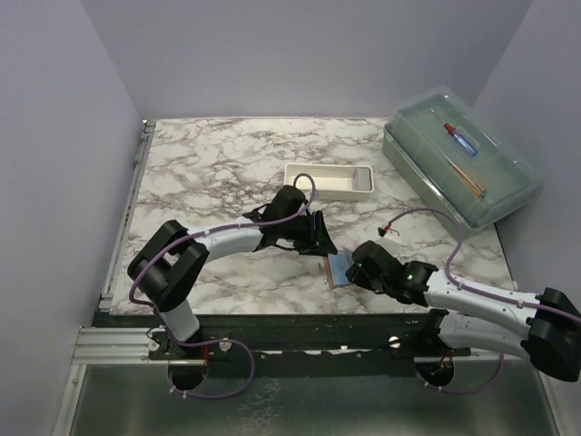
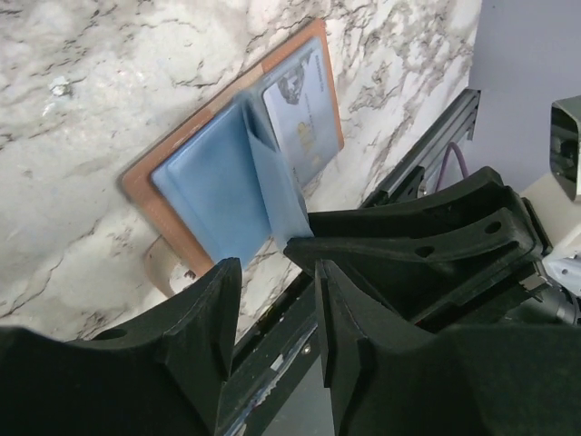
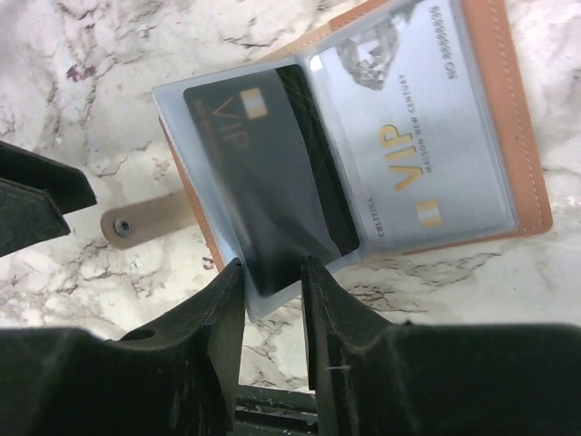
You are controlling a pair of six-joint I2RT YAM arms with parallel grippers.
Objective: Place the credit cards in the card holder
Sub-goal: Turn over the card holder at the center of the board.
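Note:
The tan card holder (image 1: 338, 269) lies open near the table's front edge, blue-grey inside up. In the right wrist view a silvery VIP card (image 3: 427, 145) sits in its right pocket, and a black VIP card (image 3: 263, 182) sits in a clear sleeve leaf that is lifted off the left panel. My right gripper (image 3: 272, 272) has its jaws apart on either side of that leaf's lower edge. My left gripper (image 2: 277, 272) is open and empty, just beside the holder (image 2: 209, 182), where the raised leaf (image 2: 272, 186) also shows.
A white tray (image 1: 329, 179) stands behind the left gripper (image 1: 320, 238). A large clear lidded box (image 1: 458, 154) stands at the back right. The holder's snap tab (image 3: 136, 222) lies flat on the marble. The metal front rail (image 2: 418, 154) runs close by.

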